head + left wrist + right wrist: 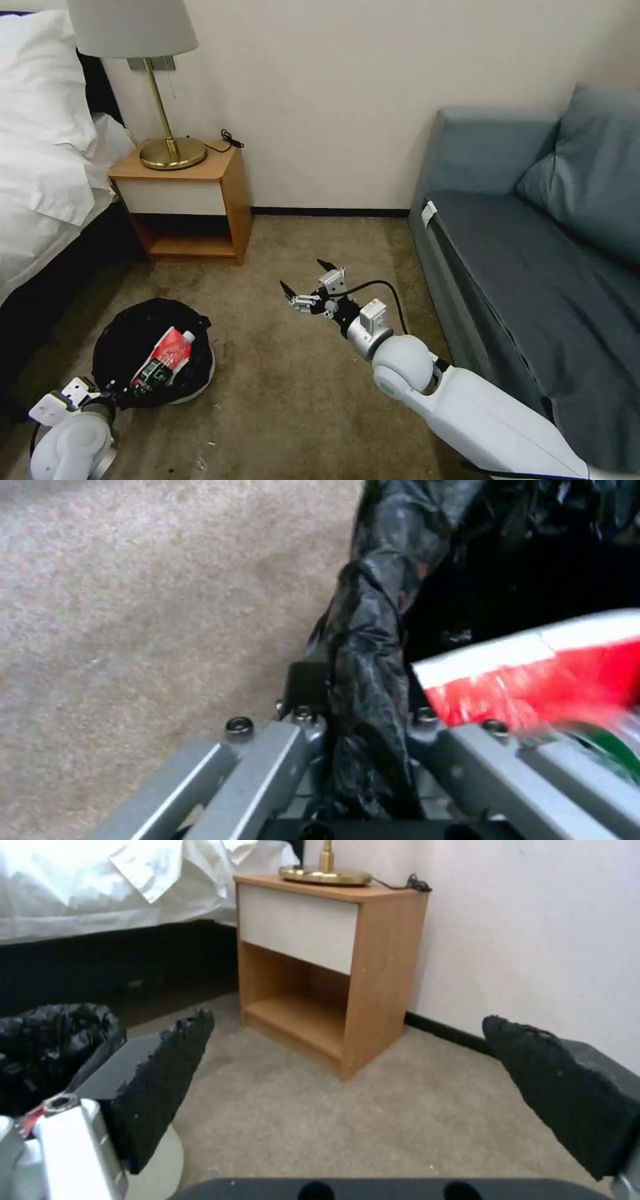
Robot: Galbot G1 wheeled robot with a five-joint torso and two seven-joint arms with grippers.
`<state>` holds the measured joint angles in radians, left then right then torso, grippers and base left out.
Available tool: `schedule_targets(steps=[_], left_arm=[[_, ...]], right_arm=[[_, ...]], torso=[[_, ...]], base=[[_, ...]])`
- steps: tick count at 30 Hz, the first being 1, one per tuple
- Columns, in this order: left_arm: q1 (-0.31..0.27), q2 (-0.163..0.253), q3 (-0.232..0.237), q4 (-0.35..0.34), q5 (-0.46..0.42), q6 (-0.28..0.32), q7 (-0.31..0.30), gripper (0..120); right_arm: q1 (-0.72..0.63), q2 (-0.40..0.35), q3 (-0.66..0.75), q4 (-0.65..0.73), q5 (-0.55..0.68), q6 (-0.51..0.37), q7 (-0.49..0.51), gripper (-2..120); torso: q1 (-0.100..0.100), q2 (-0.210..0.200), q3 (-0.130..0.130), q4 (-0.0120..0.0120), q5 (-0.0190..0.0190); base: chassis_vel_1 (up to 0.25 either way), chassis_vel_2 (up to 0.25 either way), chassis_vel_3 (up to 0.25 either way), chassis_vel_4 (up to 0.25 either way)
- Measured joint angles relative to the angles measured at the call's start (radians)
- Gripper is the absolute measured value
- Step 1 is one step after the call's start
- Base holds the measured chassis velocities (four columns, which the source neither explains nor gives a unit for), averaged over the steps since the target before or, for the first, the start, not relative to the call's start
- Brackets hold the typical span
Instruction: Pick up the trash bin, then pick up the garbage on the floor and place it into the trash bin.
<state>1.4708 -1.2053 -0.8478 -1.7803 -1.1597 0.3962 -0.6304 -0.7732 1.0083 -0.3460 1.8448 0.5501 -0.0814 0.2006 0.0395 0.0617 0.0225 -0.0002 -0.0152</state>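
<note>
Black-lined trash bin [155, 353] holds wrapper [167, 352], bottle [175, 357]

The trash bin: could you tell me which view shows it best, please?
The head view: the whole trash bin shows, litter inside, left gripper at its rim. The left wrist view gives only its rim; the right wrist view, only an edge.

White trash bin [200, 381] with black liner, red-and-white wrapper [165, 351], green-labelled bottle [160, 369].
</note>
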Motion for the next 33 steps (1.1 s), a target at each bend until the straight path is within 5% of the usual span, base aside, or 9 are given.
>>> schedule_targets(steps=[17, 24, 27, 33], left_arm=[[0.096, 0.079, -0.013, -0.138, 0.186, 0.084, 0.056, 79], [0.200, 0.094, -0.057, -0.267, 0.407, 0.041, 0.167, 99], [0.301, 0.087, -0.081, -0.386, 0.606, -0.075, 0.329, 100], [0.353, 0.104, -0.114, -0.411, 0.670, -0.151, 0.457, 100]], right_arm=[[-0.089, -0.018, 0.007, -0.002, -0.004, 0.008, 0.013, 100], [-0.106, -0.031, 0.039, 0.030, 0.038, -0.025, 0.073, 100], [-0.120, -0.038, 0.084, 0.080, 0.117, -0.086, 0.179, 100], [-0.142, -0.064, 0.132, 0.109, 0.200, -0.125, 0.227, 100]], torso=[[0.000, 0.000, 0.000, -0.0002, 0.0000], [0.000, 0.000, 0.000, -0.0001, 0.0000], [0.000, 0.000, 0.000, 0.0001, 0.0002], [0.000, 0.000, 0.000, -0.0003, 0.0001]], base=[[0.000, 0.000, 0.000, 0.000], [0.000, 0.000, 0.000, 0.000], [0.000, 0.000, 0.000, 0.000], [0.000, 0.000, 0.000, 0.000]])
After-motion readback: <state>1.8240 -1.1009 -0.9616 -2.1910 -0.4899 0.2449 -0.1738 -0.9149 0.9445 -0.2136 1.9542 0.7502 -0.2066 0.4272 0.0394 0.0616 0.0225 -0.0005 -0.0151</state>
